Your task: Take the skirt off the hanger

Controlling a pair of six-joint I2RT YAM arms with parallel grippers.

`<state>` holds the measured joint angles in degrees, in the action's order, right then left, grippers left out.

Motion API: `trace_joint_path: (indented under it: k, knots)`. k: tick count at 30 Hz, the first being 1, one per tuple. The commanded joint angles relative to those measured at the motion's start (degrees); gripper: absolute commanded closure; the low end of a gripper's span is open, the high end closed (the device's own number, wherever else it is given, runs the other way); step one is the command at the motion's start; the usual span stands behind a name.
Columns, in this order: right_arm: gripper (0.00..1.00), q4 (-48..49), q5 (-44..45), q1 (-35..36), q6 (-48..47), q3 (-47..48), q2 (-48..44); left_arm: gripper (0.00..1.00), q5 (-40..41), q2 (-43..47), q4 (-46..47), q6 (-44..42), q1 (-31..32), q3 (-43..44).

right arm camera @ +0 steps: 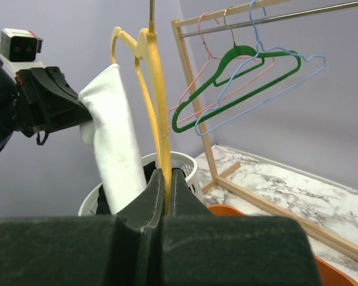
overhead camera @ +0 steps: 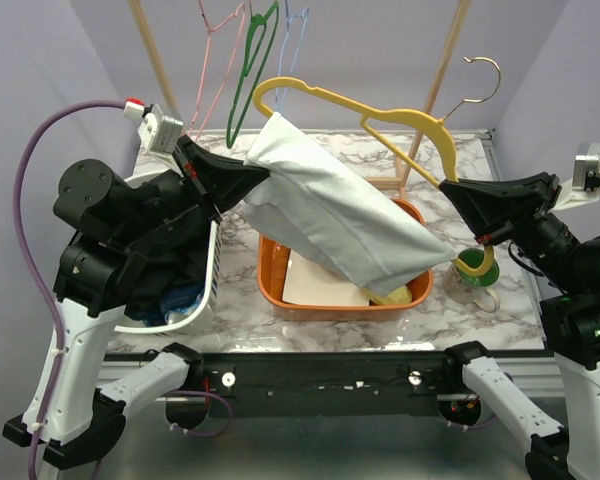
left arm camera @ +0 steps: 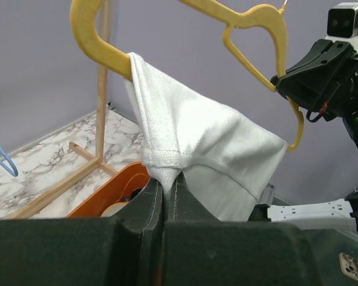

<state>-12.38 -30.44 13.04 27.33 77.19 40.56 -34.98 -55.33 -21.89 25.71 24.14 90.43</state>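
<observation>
1. State: your left gripper (left arm camera: 167, 180) is closed on a small fold of hem at one corner of the white skirt (overhead camera: 330, 205). Your right gripper (right arm camera: 167, 174) is clamped on the lower end of the yellow hanger (overhead camera: 380, 112). The skirt hangs draped over the hanger's sloping arm, held in the air above the orange basket (overhead camera: 270, 285).
2. Risk A: the pinch takes little cloth. A hard pull could likely strip the hem from the jaws.
3. Risk B: the cloth wraps the arm near its curved end. If it snags there, the pull may twist the thin hanger in your right jaws.
4. Views: the left wrist view shows the hem pinch. The right wrist view shows the hanger seated between the jaws. The top view shows the basket beneath.
</observation>
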Motion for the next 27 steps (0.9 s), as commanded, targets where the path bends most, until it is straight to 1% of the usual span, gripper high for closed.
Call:
trace_joint_path:
  k: [1,5,6,7,8,9,10,11,14,17,18,19,20,27]
  knots:
    - [0.99,5.5,16.5,-0.7,-3.0,-1.0,-2.5,1.0,4.0,4.1,-1.0,0.1,0.3,4.7]
    - [0.99,5.4,16.1,-0.7,-2.8,-0.2,-2.9,1.0,4.0,4.6,-0.4,1.0,0.3,5.6]
    - [0.99,5.2,15.8,-0.8,-2.5,0.0,-2.9,0.86,4.0,4.7,-0.3,1.2,0.3,5.4]
    - [0.99,5.1,15.5,-0.7,-2.4,0.4,-2.9,0.77,3.8,4.5,-0.3,1.4,0.3,5.4]
    - [0.99,5.1,14.5,-0.8,-1.8,0.6,-3.0,0.74,3.5,4.4,-0.2,1.4,0.3,5.2]
    - [0.99,5.2,14.1,-0.8,-1.4,0.7,-3.0,0.79,3.1,4.3,0.0,1.6,0.3,4.9]
    - [0.99,5.7,13.7,-0.7,-1.1,0.7,-3.3,0.91,2.5,4.2,0.4,1.9,0.3,4.5]
    - [0.99,5.8,13.1,-0.7,-0.5,0.8,-3.4,1.0,1.3,4.1,1.6,2.8,0.3,4.1]
    - [0.99,5.9,12.6,-0.7,0.1,1.0,-3.3,1.0,-1.7,4.3,5.0,5.0,0.3,2.4]
    - [0.99,6.3,11.3,-0.7,0.7,1.0,-3.0,1.0,-2.3,3.9,6.4,5.7,0.3,1.3]
    - [0.99,6.2,10.6,-0.8,0.9,1.4,-2.8,0.96,-2.1,3.5,6.2,5.0,0.3,1.2]
    - [0.99,6.0,10.1,-0.7,1.0,1.6,-2.7,0.96,-1.8,3.2,5.5,4.4,0.3,1.3]
    - [0.99,6.1,8.8,-0.7,1.5,1.6,-2.7,1.0,-1.7,2.9,4.3,3.9,0.3,1.7]
    - [0.99,7.5,5.1,-0.8,2.9,0.9,-2.8,1.0,-2.8,0.4,5.4,4.9,0.3,1.4]
